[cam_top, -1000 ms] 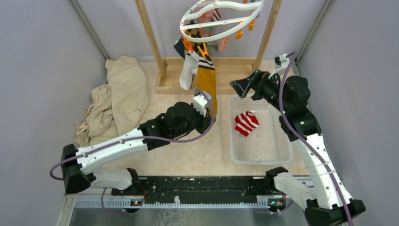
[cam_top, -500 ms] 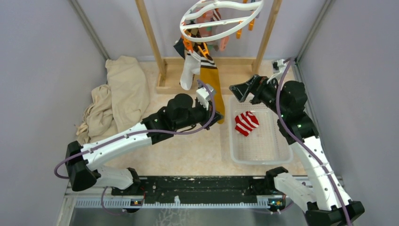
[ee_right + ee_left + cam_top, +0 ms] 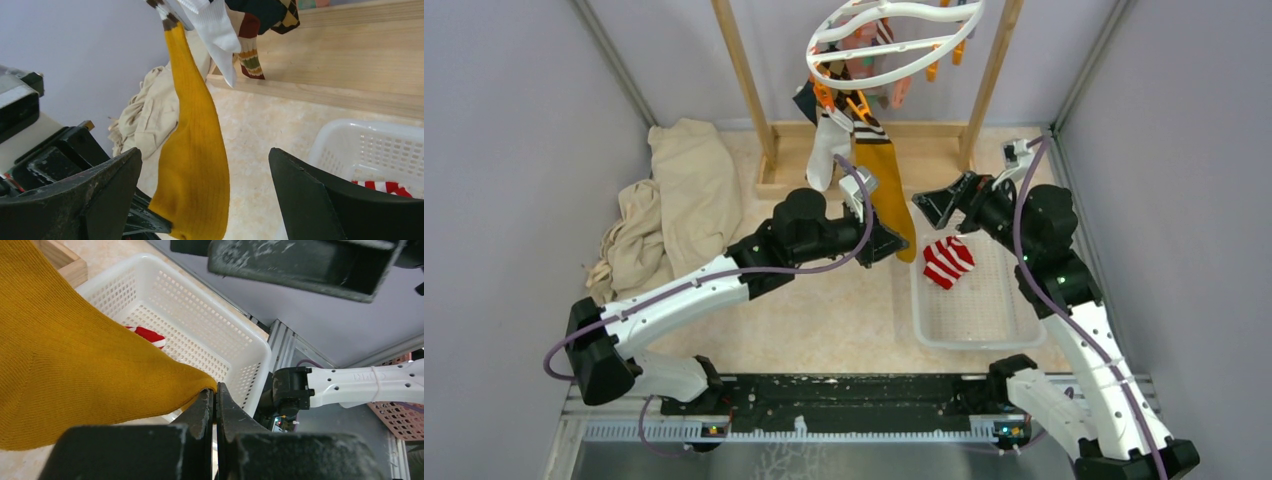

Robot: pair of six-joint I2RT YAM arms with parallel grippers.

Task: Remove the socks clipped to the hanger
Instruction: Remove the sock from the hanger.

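The white ring hanger [image 3: 894, 42] hangs from the wooden frame with several socks clipped to it. The mustard yellow sock [image 3: 889, 190] hangs from an orange clip [image 3: 856, 105] and is stretched toward the basket. My left gripper [image 3: 902, 247] is shut on its toe [image 3: 202, 385]. The sock also shows in the right wrist view [image 3: 195, 150]. A white sock [image 3: 827, 150] and a dark argyle sock [image 3: 270, 12] hang beside it. My right gripper [image 3: 936, 200] is open and empty just right of the yellow sock. A red-white striped sock [image 3: 948, 262] lies in the basket.
The white perforated basket [image 3: 994, 335] sits on the right of the floor. A beige cloth heap [image 3: 674, 200] lies at the left. The wooden frame posts [image 3: 744, 80] and base board [image 3: 924, 135] stand at the back. Grey walls close both sides.
My left gripper has moved right toward the basket, pulling the yellow sock's toe with it so the sock slants. My right gripper has shifted slightly lower.
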